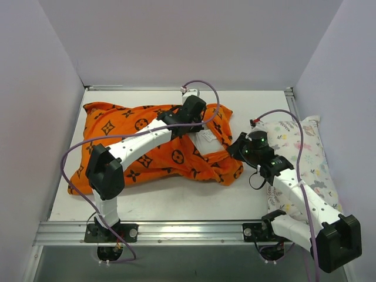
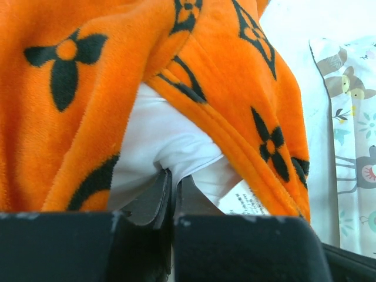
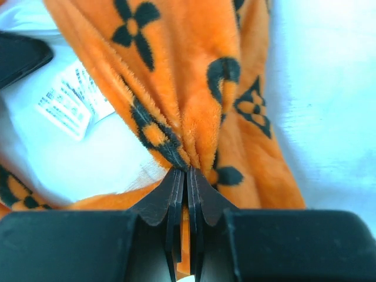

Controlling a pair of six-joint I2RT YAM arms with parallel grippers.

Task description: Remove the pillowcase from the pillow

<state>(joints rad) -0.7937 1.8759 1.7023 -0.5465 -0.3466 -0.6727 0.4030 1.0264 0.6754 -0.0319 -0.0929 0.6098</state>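
The orange pillowcase (image 1: pixel 141 147) with black motifs lies across the table's left and middle, still around the white pillow (image 1: pixel 205 140), which shows at the case's open right end. My left gripper (image 1: pixel 197 120) reaches over the case and is shut on a fold of the white pillow (image 2: pixel 164 141) inside the opening. My right gripper (image 1: pixel 238 150) is shut on the orange hem of the pillowcase (image 3: pixel 194 117) at the opening's right edge. A white care label (image 3: pixel 73 103) shows on the pillow.
A smaller pastel animal-print pillow (image 1: pixel 305 158) lies along the right side under my right arm. Grey walls enclose the table on three sides. A metal rail (image 1: pixel 176 232) runs along the near edge.
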